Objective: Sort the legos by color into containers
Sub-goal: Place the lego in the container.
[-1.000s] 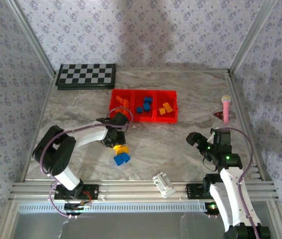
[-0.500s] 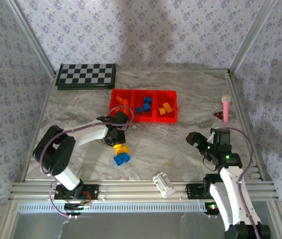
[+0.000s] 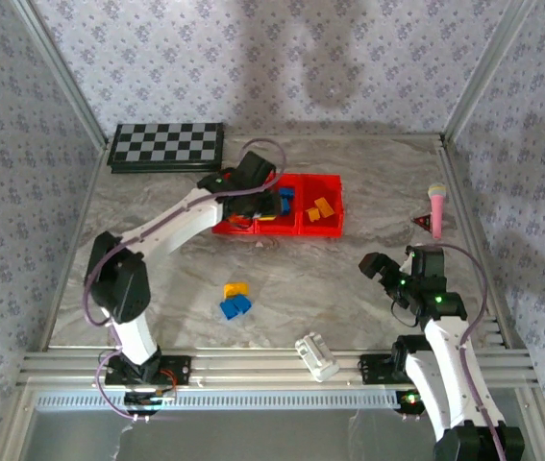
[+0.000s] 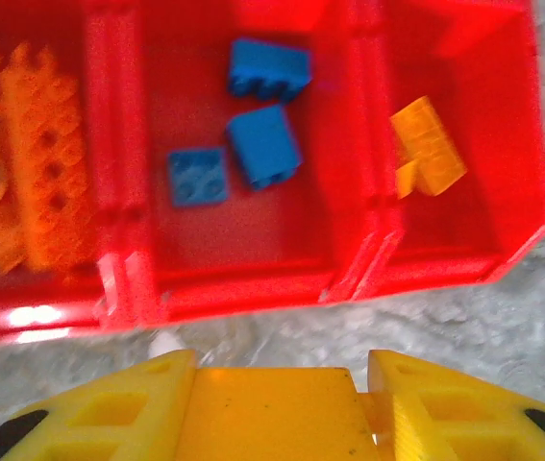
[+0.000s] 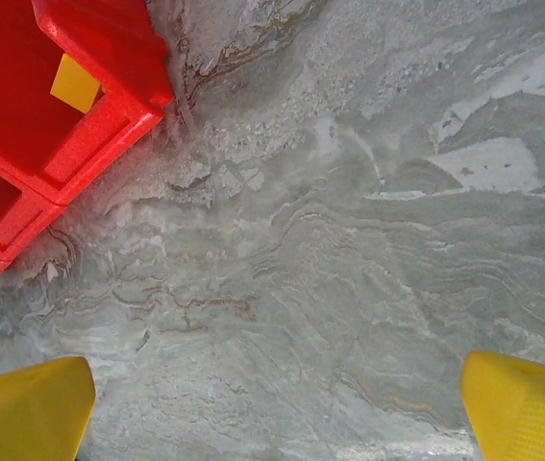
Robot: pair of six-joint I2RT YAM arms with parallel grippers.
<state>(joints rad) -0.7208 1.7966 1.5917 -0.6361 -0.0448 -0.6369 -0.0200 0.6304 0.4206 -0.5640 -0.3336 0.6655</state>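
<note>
Surface: grey marbled tabletop [image 3: 349,182], lilac floral walls [image 3: 253,58] all round | Left gripper [image 4: 277,384]: pinched narrow on a yellow lego [image 4: 272,423], red containers [image 4: 253,288] just ahead, blue legos [image 4: 264,146] in the middle one | Right gripper [image 5: 272,413]: jaws wide over tabletop, containers' corner ahead-left

yellow brick [image 4: 272,415] between the fingers [image 4: 99,423], cut off at bottom edge

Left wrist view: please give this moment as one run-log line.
left claw: shut on yellow lego | at: containers | right claw: open, above table
</note>
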